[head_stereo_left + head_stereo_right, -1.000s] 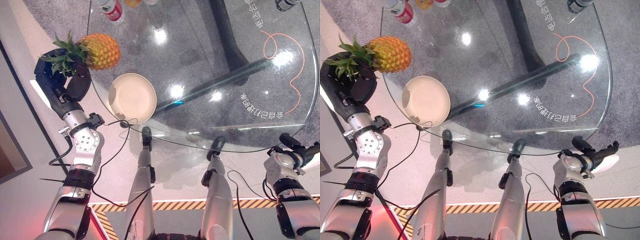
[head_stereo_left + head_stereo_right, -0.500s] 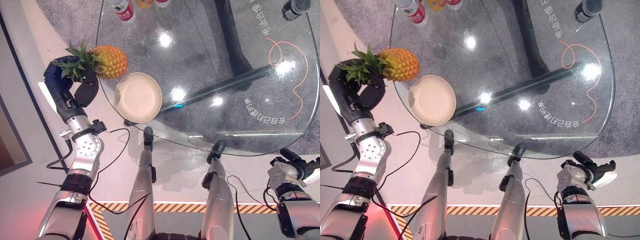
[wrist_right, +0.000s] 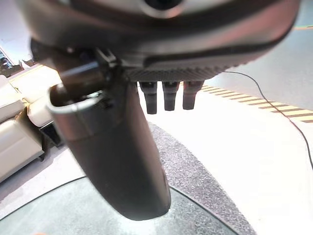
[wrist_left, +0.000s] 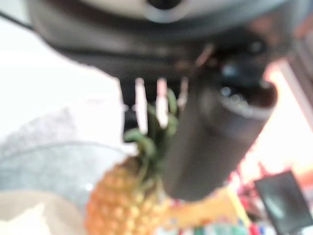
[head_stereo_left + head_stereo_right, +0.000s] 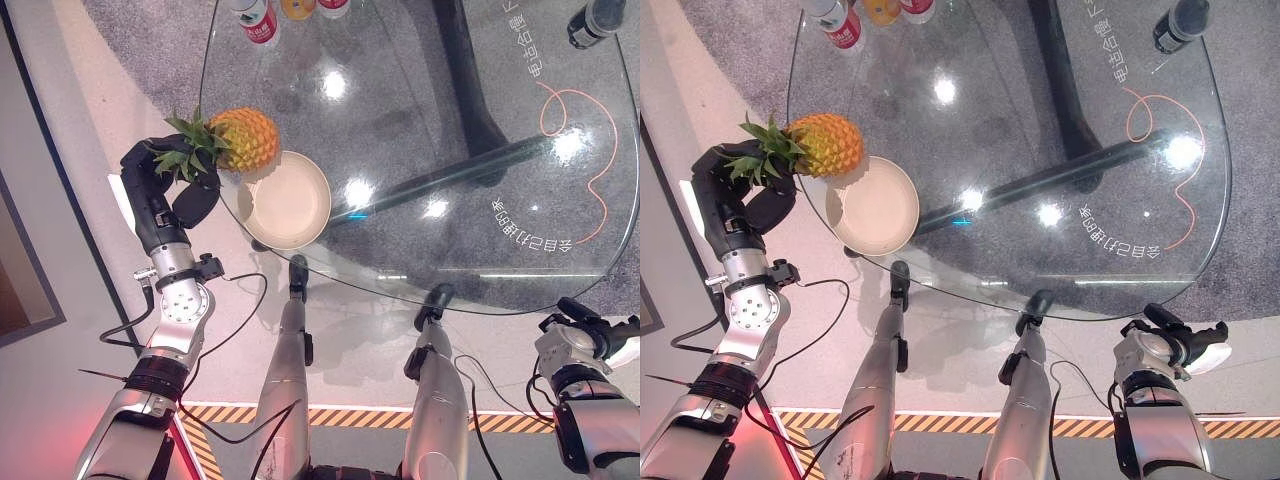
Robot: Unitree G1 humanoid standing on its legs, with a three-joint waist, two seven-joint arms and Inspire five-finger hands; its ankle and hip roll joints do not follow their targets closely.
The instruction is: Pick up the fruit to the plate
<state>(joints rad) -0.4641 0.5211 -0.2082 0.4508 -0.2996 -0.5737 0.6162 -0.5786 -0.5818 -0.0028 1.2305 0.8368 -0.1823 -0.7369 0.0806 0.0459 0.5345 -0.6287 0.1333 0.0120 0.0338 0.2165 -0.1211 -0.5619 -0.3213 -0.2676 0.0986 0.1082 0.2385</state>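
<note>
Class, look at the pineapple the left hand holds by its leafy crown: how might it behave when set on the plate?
The pineapple looks stiff and probably heavy for its size, so, gripped by the left hand at the crown, it may swing. Its rounded body could roll on the shallow plate, which lies near the glass table edge.

Light: bright, overhead | Glare: white lamp spots on the glass table (image 5: 420, 150), centre and right of frame | Blur: left wrist view soft, pineapple (image 4: 122, 205) out of focus, pale washout at left | Right wrist view: sharper, background bright
</note>
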